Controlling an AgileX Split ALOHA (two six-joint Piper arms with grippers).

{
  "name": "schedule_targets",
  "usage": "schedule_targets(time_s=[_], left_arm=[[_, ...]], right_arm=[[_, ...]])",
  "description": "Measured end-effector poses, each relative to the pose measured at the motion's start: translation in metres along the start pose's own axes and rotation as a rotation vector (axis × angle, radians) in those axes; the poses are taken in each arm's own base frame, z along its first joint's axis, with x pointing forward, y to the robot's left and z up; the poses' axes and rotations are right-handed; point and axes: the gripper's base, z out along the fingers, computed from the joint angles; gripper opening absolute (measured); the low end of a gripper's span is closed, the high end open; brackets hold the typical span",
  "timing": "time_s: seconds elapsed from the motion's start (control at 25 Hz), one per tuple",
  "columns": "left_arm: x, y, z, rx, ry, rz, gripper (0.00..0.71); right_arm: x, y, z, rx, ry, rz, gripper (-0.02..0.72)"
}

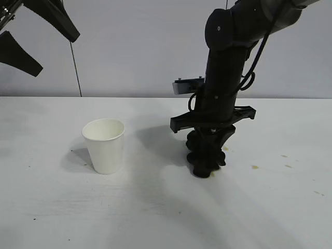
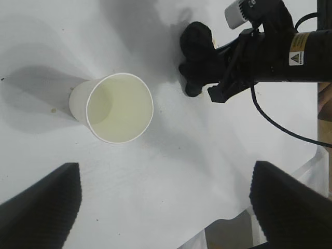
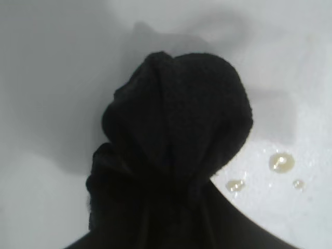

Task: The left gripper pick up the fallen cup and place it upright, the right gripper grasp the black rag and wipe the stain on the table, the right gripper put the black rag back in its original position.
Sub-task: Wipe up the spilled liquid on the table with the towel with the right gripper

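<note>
Spreading wide, the white worktop point(image 1: 52, 218) carried everything. Mid-worktop, the right hand point(image 1: 208, 165) pinched the bunched black rag point(image 1: 206, 155), seemingly soft, light, squashing onto the stain point(image 3: 281, 162). Left hand point(image 1: 36, 46) gaped, empty, above the upright cup point(image 1: 105, 145).

This looks like a robot test lab rather than a home or kitchen. A bare white table point(image 1: 155, 218) runs up to a plain grey wall point(image 1: 135, 46), with nothing homely about. Two black robot arms hang over the table, the right arm point(image 1: 228, 67) trailing a looped cable point(image 1: 254, 67) and wearing a yellow warning label point(image 2: 298, 51).
</note>
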Motion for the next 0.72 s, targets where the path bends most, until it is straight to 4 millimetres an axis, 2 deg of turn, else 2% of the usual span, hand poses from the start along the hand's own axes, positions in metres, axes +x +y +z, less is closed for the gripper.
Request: schedule_targets(time_s=[0.24, 0.4, 0.6, 0.72], left_arm=[[0.000, 0.000, 0.000, 0.001, 0.000, 0.000, 0.636], [0.000, 0.000, 0.000, 0.001, 0.000, 0.000, 0.636], [0.000, 0.000, 0.000, 0.001, 0.000, 0.000, 0.636], [0.000, 0.000, 0.000, 0.002, -0.001, -0.001, 0.636]], right_arm=[[0.005, 0.003, -0.009, -0.036, 0.075, -0.057, 0.112], [-0.002, 0.003, -0.009, -0.036, 0.000, -0.057, 0.112], [-0.006, -0.001, 0.008, 0.005, -0.005, -0.039, 0.112], [-0.006, -0.001, 0.010, 0.004, 0.009, -0.030, 0.112]])
